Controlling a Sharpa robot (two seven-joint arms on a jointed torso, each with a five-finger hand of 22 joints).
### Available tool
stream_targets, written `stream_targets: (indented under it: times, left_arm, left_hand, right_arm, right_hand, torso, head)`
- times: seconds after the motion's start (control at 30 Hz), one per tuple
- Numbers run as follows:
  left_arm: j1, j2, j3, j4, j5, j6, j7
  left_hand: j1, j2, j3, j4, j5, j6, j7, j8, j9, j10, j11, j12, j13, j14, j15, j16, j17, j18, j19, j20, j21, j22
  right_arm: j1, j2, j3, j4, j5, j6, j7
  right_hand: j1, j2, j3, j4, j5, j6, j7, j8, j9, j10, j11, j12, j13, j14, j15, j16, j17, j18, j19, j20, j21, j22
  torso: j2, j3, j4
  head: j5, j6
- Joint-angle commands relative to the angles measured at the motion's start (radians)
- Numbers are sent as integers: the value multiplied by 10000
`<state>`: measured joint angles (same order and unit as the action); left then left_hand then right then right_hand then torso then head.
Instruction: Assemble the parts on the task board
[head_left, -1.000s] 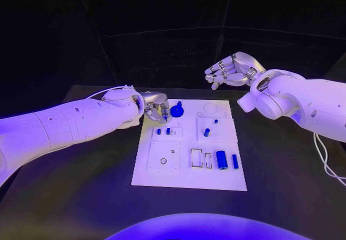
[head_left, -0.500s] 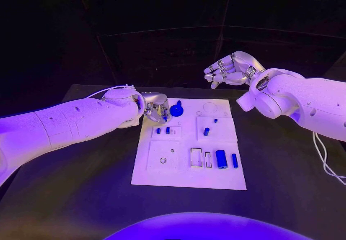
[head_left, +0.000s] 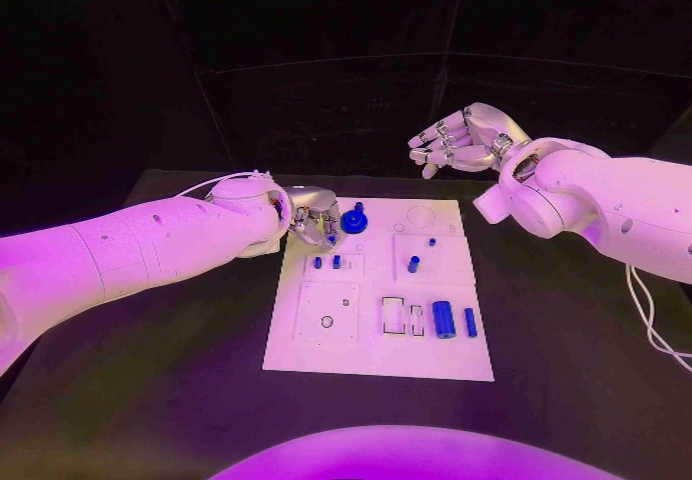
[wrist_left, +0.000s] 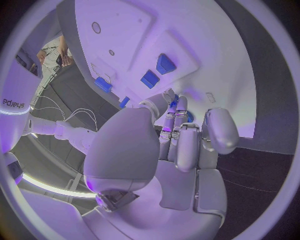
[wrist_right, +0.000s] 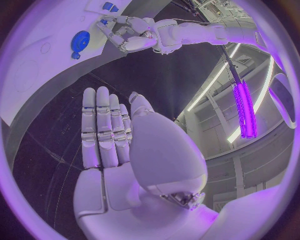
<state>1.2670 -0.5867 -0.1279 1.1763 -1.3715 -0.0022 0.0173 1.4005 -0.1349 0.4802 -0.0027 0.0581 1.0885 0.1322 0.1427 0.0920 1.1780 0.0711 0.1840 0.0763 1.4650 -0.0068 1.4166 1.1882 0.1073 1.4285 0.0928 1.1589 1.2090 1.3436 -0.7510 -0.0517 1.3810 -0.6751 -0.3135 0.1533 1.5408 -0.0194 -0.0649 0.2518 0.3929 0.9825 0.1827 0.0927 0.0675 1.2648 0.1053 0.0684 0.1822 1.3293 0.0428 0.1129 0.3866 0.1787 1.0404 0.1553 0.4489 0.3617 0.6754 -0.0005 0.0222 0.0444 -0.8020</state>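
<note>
The left hand (head_left: 310, 213) hovers with fingers curled, holding a small blue part, just beside the round blue knobbed part (head_left: 353, 220) standing at the far left of the white rectangular task board (head_left: 378, 350). The right hand (head_left: 464, 137) is raised beyond the board's far edge above the black worktop (head_left: 159, 380), fingers straight and empty.

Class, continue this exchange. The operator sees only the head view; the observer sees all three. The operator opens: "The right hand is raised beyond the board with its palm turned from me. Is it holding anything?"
Observer: No. The right wrist view shows the right hand with straight fingers and a bare palm.
Operator: Does the left hand touch the round blue part?
Observer: No. The right wrist view shows bare board between the left hand and the round blue part.
Operator: Is the left hand pinching anything?
Observer: The left wrist view shows a small blue part held at its fingertips.
</note>
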Motion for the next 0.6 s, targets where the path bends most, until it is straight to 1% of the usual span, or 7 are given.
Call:
stream_targets:
  times: [0.03, 0.3, 0.47, 0.6]
  left_arm:
    - [8, 30, 2, -2, 35, 155, -82]
    - [8, 88, 0, -50, 35, 286, -294]
    - [8, 112, -5, -81, 35, 373, -427]
    - [8, 118, -10, -98, 35, 416, -507]
  left_hand:
    - [-119, 10, -53, 8, -25, 59, -5, -65, 8, 82, -27, -64, 10, 217, -48, -22, -17, -129, 50, -26, 53, 20]
    - [-213, -46, -137, 12, -26, -34, 20, -155, -17, 41, -9, -140, 21, 207, -43, -29, -47, -127, 30, -34, 26, 12]
    - [-382, -168, -294, 55, -25, -424, 126, -425, -120, -189, 93, -285, 4, 173, 32, -66, -149, -117, -18, 10, -71, -51]
    - [-451, -222, -400, 75, -26, -537, 176, -520, -153, -413, 165, -396, -20, 139, 85, -102, -245, -103, -60, 56, -164, -115]
  right_arm:
    - [20, 9, 6, 7, -12, 49, 73]
    - [20, 18, 6, 6, -12, 50, 74]
    - [20, 17, 6, 8, -12, 51, 74]
    - [20, 9, 6, 13, -12, 50, 72]
  right_hand:
    - [-41, 22, 29, 48, 39, -32, 19, -62, 8, -72, 6, -32, -15, 56, 35, -62, -14, 27, 77, -21, -45, -13]
    - [-41, 22, 29, 48, 39, -32, 19, -62, 8, -72, 6, -32, -15, 56, 35, -62, -14, 27, 77, -21, -45, -13]
    - [-41, 22, 29, 48, 39, -32, 19, -62, 8, -72, 6, -32, -15, 56, 35, -62, -14, 27, 77, -21, -45, -13]
    - [-41, 22, 29, 48, 39, -32, 19, -62, 8, -72, 6, -32, -15, 56, 35, -62, -14, 27, 77, -21, -45, -13]
  torso:
    - [1, 0, -3]
    - [-2, -1, -1]
    - [2, -1, 2]
    - [-2, 0, 2]
  head:
    - [-6, -13]
    - [-22, -27]
    - [-26, -32]
    - [-28, -38]
